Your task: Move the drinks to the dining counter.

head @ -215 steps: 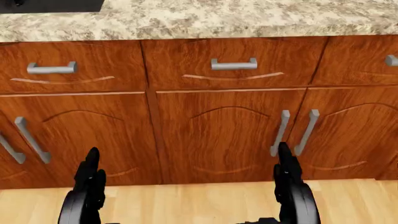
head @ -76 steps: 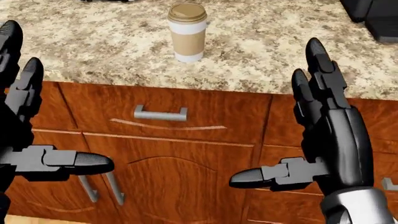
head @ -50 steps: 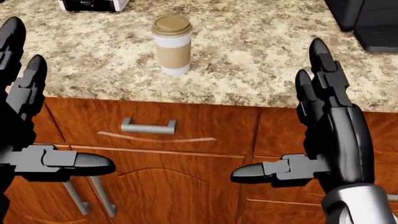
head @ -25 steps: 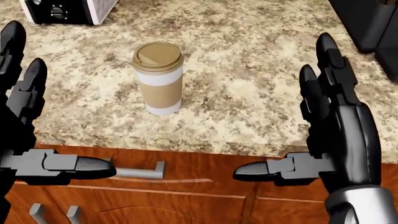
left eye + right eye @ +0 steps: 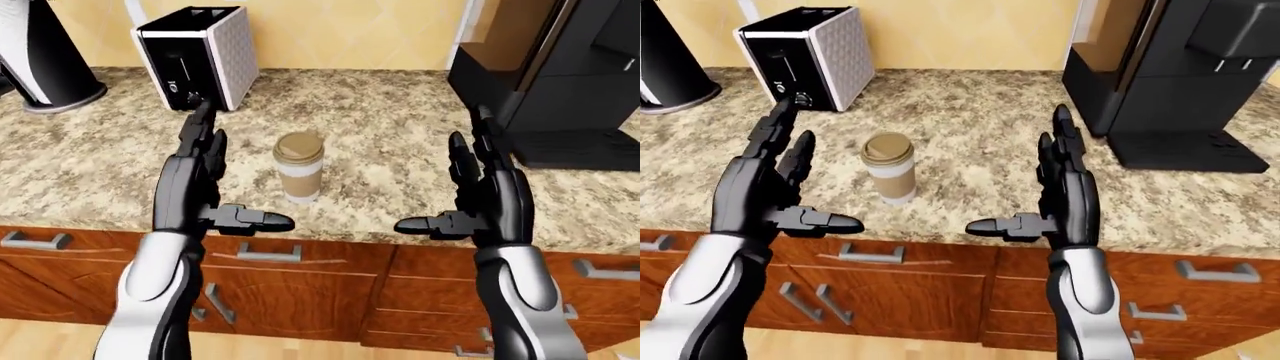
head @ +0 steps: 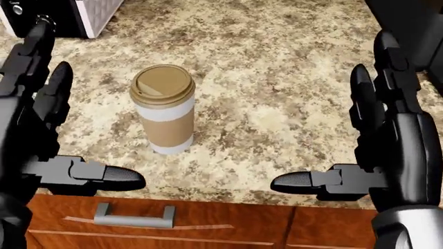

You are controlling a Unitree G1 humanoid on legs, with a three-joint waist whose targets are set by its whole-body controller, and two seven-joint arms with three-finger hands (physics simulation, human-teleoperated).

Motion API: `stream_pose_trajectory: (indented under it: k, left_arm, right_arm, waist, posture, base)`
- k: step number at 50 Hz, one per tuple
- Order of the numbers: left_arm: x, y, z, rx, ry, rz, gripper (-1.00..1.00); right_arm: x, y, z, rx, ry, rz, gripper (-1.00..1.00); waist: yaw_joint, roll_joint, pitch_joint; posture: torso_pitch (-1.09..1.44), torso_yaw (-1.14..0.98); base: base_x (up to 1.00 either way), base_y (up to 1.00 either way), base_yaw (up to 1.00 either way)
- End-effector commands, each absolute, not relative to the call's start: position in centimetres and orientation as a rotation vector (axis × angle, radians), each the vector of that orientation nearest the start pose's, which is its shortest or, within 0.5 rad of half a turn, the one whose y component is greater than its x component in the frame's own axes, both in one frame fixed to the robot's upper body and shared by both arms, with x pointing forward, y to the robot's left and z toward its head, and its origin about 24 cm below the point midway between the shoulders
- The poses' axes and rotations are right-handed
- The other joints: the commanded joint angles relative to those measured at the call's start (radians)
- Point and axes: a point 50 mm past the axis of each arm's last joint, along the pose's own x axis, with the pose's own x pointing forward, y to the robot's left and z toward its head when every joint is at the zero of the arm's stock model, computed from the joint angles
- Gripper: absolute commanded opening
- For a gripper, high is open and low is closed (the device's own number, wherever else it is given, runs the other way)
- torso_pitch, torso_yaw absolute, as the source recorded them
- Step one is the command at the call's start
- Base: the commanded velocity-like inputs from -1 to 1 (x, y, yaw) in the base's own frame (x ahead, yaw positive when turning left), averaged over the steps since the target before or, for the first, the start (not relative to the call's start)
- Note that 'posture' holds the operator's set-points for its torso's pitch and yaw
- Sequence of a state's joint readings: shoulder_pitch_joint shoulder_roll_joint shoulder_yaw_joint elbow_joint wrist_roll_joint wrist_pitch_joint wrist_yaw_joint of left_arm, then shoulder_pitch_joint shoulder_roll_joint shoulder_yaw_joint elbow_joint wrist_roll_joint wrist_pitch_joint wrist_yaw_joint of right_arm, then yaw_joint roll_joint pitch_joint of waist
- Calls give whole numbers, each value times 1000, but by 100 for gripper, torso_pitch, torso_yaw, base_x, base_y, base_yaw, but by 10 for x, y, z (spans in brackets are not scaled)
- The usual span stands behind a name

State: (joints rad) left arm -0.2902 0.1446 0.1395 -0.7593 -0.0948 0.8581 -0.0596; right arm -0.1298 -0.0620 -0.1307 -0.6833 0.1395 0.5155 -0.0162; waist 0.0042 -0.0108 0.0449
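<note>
A brown paper coffee cup (image 6: 164, 111) with a white band and a tan lid stands upright on the speckled granite counter (image 6: 277, 109), close to its near edge. My left hand (image 5: 245, 169) is raised to the cup's left, fingers up and thumb pointing inward, open and not touching it. My right hand (image 5: 440, 169) mirrors it further to the right of the cup, open and holding nothing. The cup sits between the two hands, nearer the left one. No other drink shows.
In the left-eye view a black and white toaster (image 5: 195, 56) stands above the cup, a black coffee machine (image 5: 560, 75) at the upper right, and a black and white appliance (image 5: 45, 60) at the upper left. Wooden drawers with metal handles (image 5: 265, 253) run below the counter edge.
The camera has risen and moved closer to the counter, so the cup looks larger and lower in the head view. Both hands, earlier low by the cabinets, are raised and stay open.
</note>
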Motion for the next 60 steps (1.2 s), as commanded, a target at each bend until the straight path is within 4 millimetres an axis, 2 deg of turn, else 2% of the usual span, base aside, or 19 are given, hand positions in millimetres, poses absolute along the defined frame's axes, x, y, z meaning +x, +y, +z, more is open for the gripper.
stream_pose_trajectory:
  k: [1,4,6,8,13,20,27,38,49,51,54,55,56,60]
  left_arm:
    - [247,167,213,95,-261,-31,100]
    - [255,163,211,104,-251,-42,100]
    - [260,160,212,117,-247,-46,100]
    - [264,157,211,129,-244,-54,100]
    - [275,146,205,189,-223,-78,100]
    - [283,135,214,220,-237,-87,100]
    - [298,129,205,225,-215,-111,100]
    - [311,115,193,238,-190,-127,100]
    - [320,113,181,258,-160,-140,100]
    - [321,113,181,259,-157,-141,87]
    - [320,112,182,255,-160,-144,47]
    - [320,111,183,256,-161,-146,40]
    - [320,110,183,255,-161,-148,21]
    - [318,109,182,257,-160,-153,5]
  right_arm:
    - [235,-164,191,59,-378,6,100]
    - [236,-163,190,64,-382,8,100]
    - [236,-162,189,66,-381,12,100]
    - [236,-163,188,67,-381,12,100]
    - [236,-163,188,67,-380,11,100]
    - [235,-167,189,74,-383,3,100]
    - [235,-167,186,75,-380,-3,100]
    - [236,-168,181,75,-371,-3,100]
    - [235,-167,177,72,-365,4,100]
    - [235,-167,178,72,-365,5,100]
    - [236,-167,177,72,-364,4,100]
    - [236,-167,177,72,-364,4,100]
    - [236,-167,177,72,-363,3,100]
    - [236,-168,176,73,-363,2,100]
  waist:
    - [3,-1,-24]
    - [-6,30,-41]
    - [-6,19,-32]
    - [-6,16,-41]
    - [-2,5,-47]
    - [0,-2,-50]
    - [1,-3,-52]
    - [1,-7,-51]
    - [0,-6,-53]
    - [0,-7,-53]
    - [1,-7,-54]
    - [0,-7,-54]
    - [0,-7,-54]
    - [0,-8,-54]
  posture:
    - [0,0]
    - [0,0]
    - [0,0]
    - [0,0]
    - [0,0]
    - [0,0]
    - [0,0]
    - [0,0]
    - [0,0]
    - [0,0]
    - [0,0]
    - [0,0]
    - [0,0]
    - [0,0]
  base:
    - [0,0,0]
    - [0,0,0]
    - [0,0,0]
    - [0,0,0]
    - [0,0,0]
    - [0,0,0]
    - [0,0,0]
    - [0,0,0]
    - [0,0,0]
    - [0,0,0]
    - [0,0,0]
    - [0,0,0]
    - [0,0,0]
    - [0,0,0]
